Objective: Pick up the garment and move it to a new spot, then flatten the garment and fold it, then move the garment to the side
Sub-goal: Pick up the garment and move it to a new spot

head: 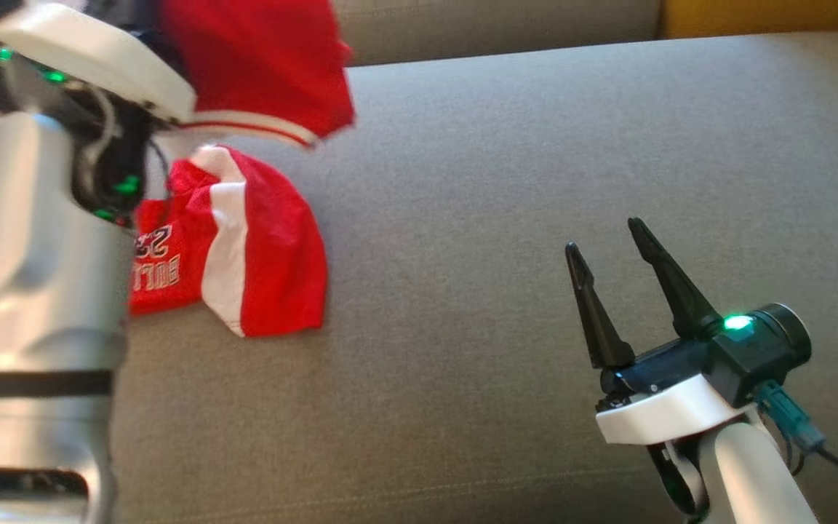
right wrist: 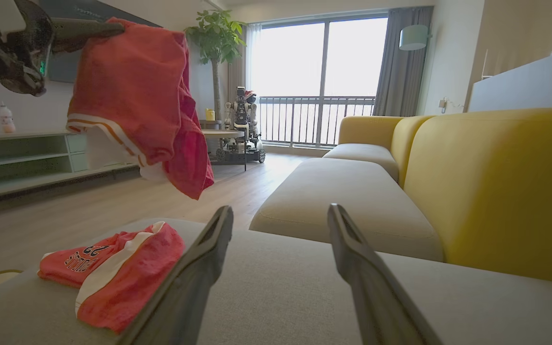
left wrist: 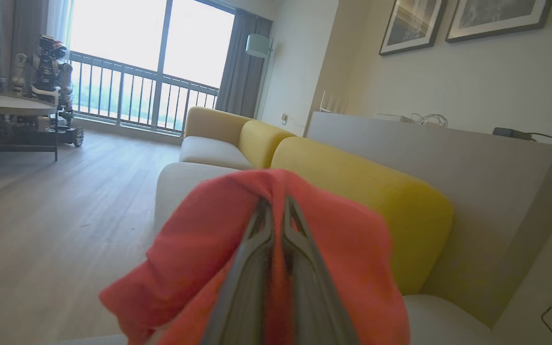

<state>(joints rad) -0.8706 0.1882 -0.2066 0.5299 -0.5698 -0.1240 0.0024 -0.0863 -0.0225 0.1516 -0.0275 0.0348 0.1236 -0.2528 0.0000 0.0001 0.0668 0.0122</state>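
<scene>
Left gripper [left wrist: 276,199] is up in the air, its jaws pressed together on a fold of the red garment [left wrist: 199,230]. The cloth drapes over both fingers and hangs down either side of them. In the right wrist view the left gripper [right wrist: 86,28] comes in from the upper left, the red garment [right wrist: 132,86] hanging below its tips, clear of the grey sofa seat [right wrist: 352,191]. A white and orange trimmed hem shows along the lower edge. From the head camera the garment [head: 266,65] sits at the top, partly behind the left arm's white wrist housing [head: 92,51].

Right gripper [head: 603,236] is low over the sofa seat [head: 535,145], jaws spread wide, nothing between them. In its own camera the right gripper [right wrist: 281,211] looks along the seat, and the yellow backrest [right wrist: 496,182] runs off the right finger's side.

Second piece on the seat: a red jersey [right wrist: 127,268] with a white stripe and dark lettering, bunched up well off to the right gripper's left. Head view shows that red jersey [head: 259,247] lying below the hanging garment, well apart from the right jaws.
</scene>
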